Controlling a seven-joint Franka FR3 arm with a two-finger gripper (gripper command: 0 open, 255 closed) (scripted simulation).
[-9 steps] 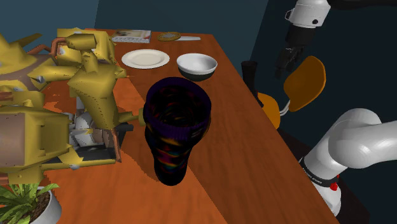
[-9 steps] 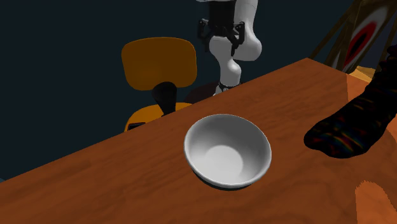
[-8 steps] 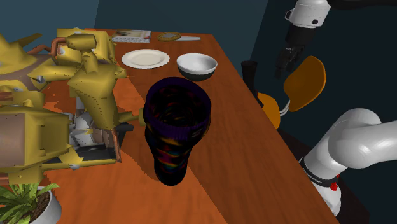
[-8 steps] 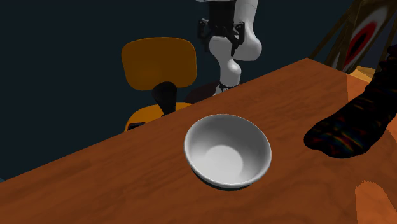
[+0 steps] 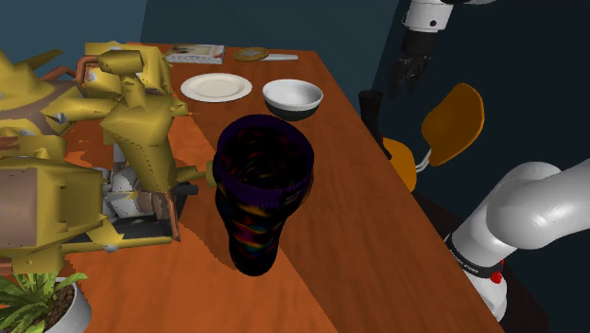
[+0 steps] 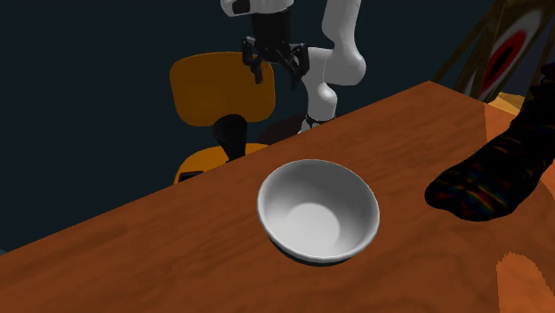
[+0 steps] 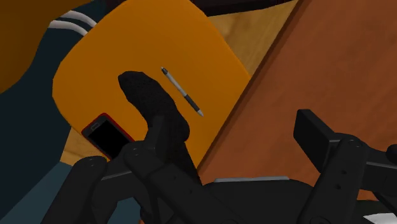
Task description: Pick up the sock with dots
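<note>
Wooden worktop (image 5: 378,246) with dark speckled sock (image 5: 260,189) mid-surface, well apart from gripper (image 5: 408,74) hanging open and empty above orange chair (image 5: 454,118) past worktop edge.

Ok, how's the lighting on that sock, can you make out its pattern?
Shoulder view: the sock renders almost black, with faint coloured flecks low down. Second exterior view: likewise near-black at the right edge, while the white bowl is softly shaded.
</note>
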